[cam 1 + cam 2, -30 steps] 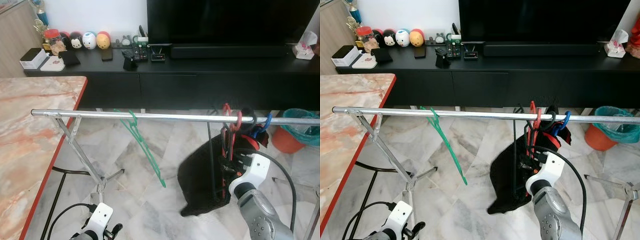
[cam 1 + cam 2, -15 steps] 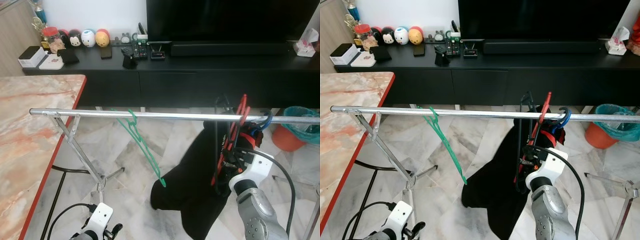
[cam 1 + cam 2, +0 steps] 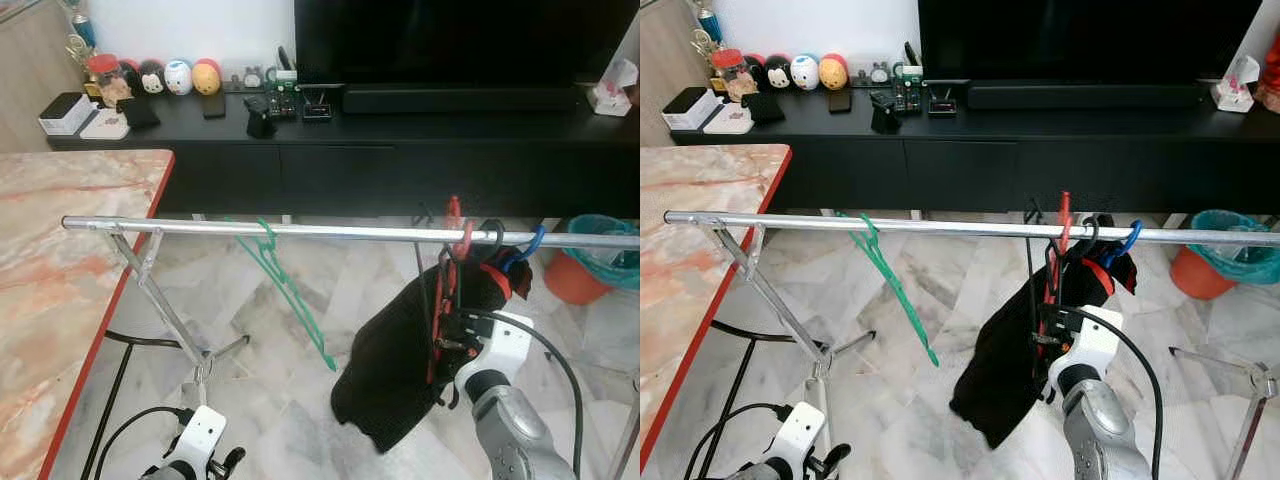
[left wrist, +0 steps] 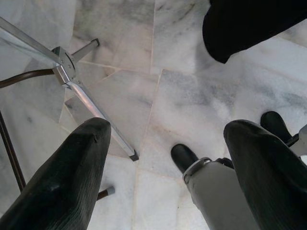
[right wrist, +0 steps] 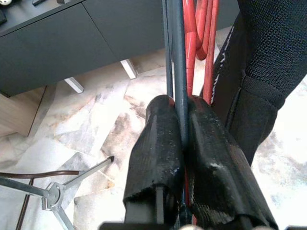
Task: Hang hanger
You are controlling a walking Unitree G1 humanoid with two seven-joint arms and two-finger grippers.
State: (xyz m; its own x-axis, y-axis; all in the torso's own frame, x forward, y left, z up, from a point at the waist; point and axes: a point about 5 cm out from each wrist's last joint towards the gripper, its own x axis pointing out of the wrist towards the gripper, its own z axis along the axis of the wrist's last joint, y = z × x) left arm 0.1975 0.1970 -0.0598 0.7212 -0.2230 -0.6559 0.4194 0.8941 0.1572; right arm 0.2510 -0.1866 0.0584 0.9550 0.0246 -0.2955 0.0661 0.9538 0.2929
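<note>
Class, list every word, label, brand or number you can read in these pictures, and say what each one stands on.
No text can be read anywhere.
White box on the black cabinet: any printing is too small to read.
Jar with a red lid: its label is blurred.
Round figures: faces, no lettering.
Small devices before the television: markings too small to tell.

Even, soft daylight fills the sharp head views, with pale glare along the metal rail (image 3: 300, 232) and the marble floor (image 3: 290, 400) and only faint shadows, while the black garment (image 3: 400, 370) shows little detail and the near fingers (image 4: 62, 187) in the left wrist view look slightly soft.
</note>
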